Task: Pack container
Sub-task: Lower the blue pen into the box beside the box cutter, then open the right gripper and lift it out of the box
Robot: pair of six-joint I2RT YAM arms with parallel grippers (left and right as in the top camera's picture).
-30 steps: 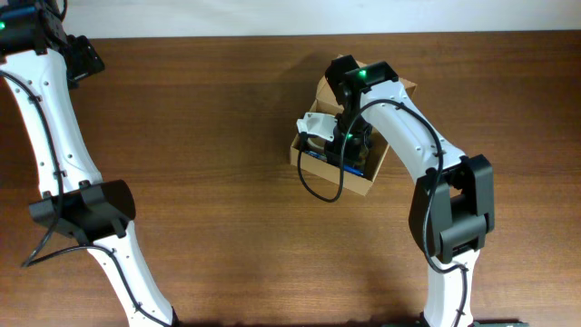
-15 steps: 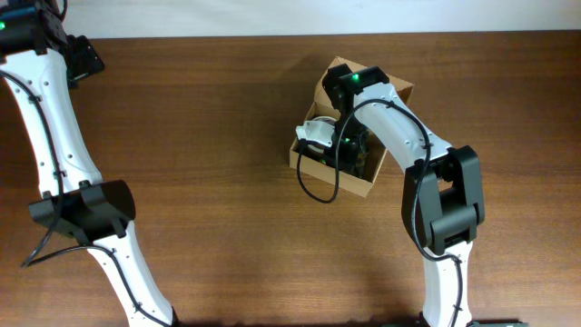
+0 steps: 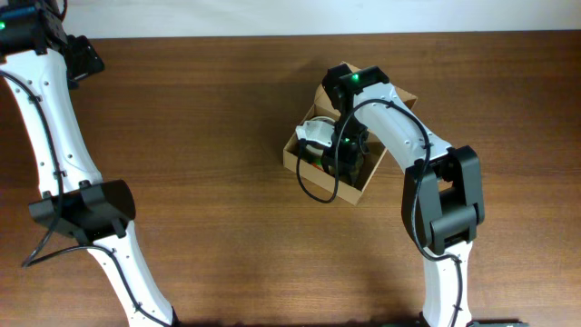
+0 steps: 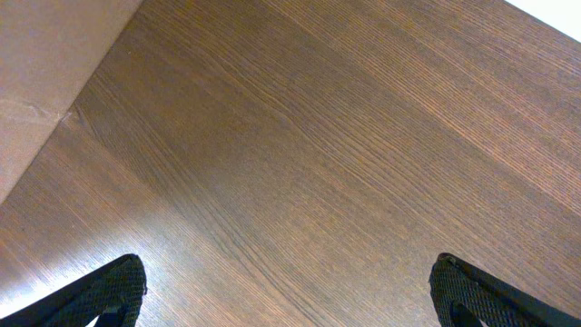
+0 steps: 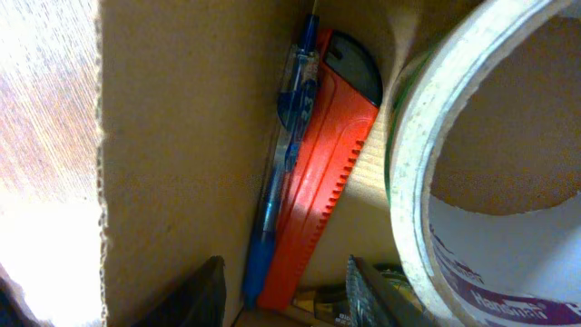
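The container, a brown cardboard box with its lid flap folded back, sits on the table right of centre. My right gripper reaches down inside it. In the right wrist view its jaws stand open beside the box wall. A blue pen and a red utility knife lie between them, gripped by neither finger. A tape roll fills the left side of the box. My left gripper hangs wide open over bare wood at the far left.
A black cable from the right wrist loops over the box's front wall. The left arm stands along the table's left edge. A pale tan surface borders the wood in the left wrist view.
The right gripper has sunk deeper into the box and its jaws have opened. The box has turned and slid slightly toward the left front. The left arm has not moved.
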